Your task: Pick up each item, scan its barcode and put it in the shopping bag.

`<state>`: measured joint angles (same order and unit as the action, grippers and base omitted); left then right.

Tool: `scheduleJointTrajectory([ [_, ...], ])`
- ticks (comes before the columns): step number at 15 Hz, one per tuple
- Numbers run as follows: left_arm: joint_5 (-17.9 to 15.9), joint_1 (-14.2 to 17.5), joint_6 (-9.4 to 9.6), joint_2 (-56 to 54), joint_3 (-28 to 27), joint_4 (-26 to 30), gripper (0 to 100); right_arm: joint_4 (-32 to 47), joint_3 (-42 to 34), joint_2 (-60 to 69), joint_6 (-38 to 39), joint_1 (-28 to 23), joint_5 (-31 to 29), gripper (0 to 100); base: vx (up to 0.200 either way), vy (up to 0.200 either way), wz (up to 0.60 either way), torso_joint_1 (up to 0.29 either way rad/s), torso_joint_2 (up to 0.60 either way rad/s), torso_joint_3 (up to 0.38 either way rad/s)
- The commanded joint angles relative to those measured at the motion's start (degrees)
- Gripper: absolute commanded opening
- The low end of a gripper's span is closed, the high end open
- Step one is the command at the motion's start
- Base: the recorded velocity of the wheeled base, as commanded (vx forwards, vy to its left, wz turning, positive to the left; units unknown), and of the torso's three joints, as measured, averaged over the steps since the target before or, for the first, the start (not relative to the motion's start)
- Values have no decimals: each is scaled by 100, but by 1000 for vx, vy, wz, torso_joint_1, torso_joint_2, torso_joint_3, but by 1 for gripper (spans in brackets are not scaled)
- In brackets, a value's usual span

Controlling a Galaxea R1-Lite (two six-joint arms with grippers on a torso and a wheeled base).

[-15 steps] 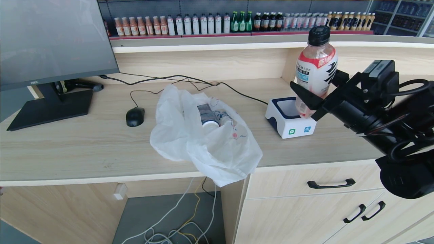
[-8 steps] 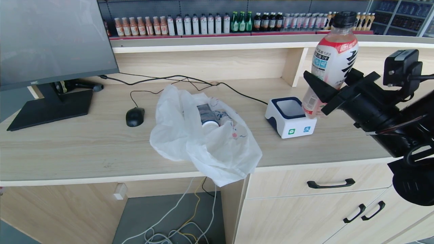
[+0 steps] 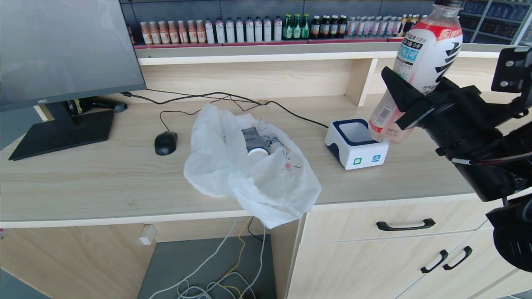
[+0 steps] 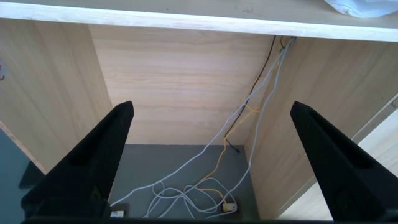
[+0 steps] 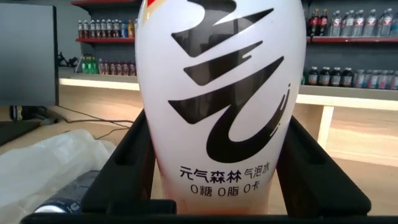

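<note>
Right gripper (image 3: 390, 99), clamped on the bottle (image 3: 428, 54), has lifted and tilted it rightward; its base now hangs just above the right edge of the scanner (image 3: 355, 143), so scanning looks underway and bagging pending.

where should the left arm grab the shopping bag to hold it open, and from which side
Probably pinch the raised flap of the shopping bag at its far left rim, coming down from above on the robot's left side. There the film stands up off the counter, clear of the items inside; elsewhere it lies flat or drapes over the edge. The left gripper is open.
</note>
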<state>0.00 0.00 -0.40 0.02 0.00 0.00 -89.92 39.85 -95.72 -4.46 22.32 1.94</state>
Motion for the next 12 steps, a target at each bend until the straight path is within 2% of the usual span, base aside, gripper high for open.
scheduleJointTrajectory([
  [1, 0, 0, -13, -2, 0, 0, 100, -8, -4, 80, 16, 97, -9, 0, 0, 0, 0, 0, 0, 0],
  [12, 0, 0, -4, -2, 0, 0, 100, -8, -74, 291, 139, -8, -9, 0, 0, 200, 0, 2, 1, 2],
])
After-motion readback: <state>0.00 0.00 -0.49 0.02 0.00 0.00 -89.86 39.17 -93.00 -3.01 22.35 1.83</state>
